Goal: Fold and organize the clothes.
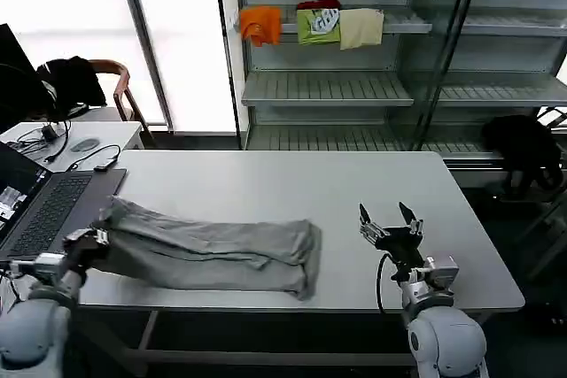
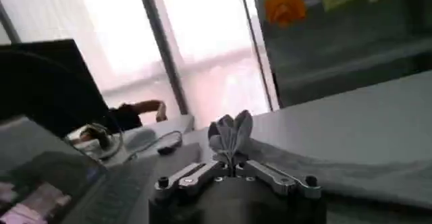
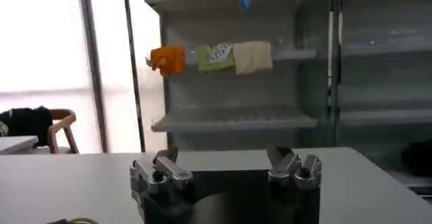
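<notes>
— How many garments are on the table (image 1: 292, 174)?

— One: a light grey shirt (image 1: 213, 254), rolled into a long, crumpled band along the near edge, running from the left side toward the middle. On the far shelf unit (image 1: 354, 86) sit five more pieces, among them an orange garment (image 1: 260, 24), a green garment (image 1: 319, 26) and a cream garment (image 1: 361, 27), side by side on one shelf.

— And the arms?

— Two. The left gripper (image 1: 93, 238) reaches in low at the near left, at the shirt's left end. In the left wrist view its fingers are closed on a bunched tuft of the grey cloth (image 2: 229, 134), which stands up just past the fingertips.

— The right one?

— The right gripper (image 1: 388, 219) hovers over bare tabletop at the near right, well apart from the shirt, pointing away from the robot. Its two fingers (image 3: 158, 168) are spread wide with nothing between them.

— Anything else nearby?

— One open laptop (image 1: 44, 210) just left of the shirt, and one wooden chair (image 1: 120, 86) at the far left with dark cloth over it.
</notes>
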### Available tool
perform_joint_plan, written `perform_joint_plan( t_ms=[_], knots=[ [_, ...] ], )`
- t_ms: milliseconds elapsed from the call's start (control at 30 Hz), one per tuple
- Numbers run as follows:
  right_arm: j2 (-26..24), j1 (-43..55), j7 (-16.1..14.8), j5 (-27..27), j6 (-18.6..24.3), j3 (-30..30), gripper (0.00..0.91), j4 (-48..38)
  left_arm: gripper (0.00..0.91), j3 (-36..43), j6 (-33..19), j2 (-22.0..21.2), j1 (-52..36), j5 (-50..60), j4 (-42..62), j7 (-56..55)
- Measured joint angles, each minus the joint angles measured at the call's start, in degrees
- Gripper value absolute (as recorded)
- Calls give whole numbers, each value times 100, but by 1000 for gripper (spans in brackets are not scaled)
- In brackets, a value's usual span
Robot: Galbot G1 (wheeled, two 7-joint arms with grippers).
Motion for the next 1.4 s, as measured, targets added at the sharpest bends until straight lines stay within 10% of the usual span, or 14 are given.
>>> perform_joint_plan(
  t_ms=[400, 1267, 1333, 1367, 1400],
  knots=[
    [18, -121, 59, 0, 48, 24, 907, -122, 0, -220, 158, 604, -129, 521, -441, 489],
    [-22, -407, 51, -3, 234, 173, 907, -231, 30, 3085, 950, -1023, -53, 1701, -1224, 0],
    [-21, -399, 52, -5, 236, 169, 907, -239, 322, 3214, 965, -1092, -55, 1766, -1159, -41],
    [-21, -398, 52, -6, 237, 166, 907, -243, 907, 3265, 969, -1123, -54, 1795, -1126, -54],
    [-20, -397, 52, -7, 239, 160, 907, -250, 907, 3312, 972, -1156, -50, 1828, -1093, -68]
  ],
)
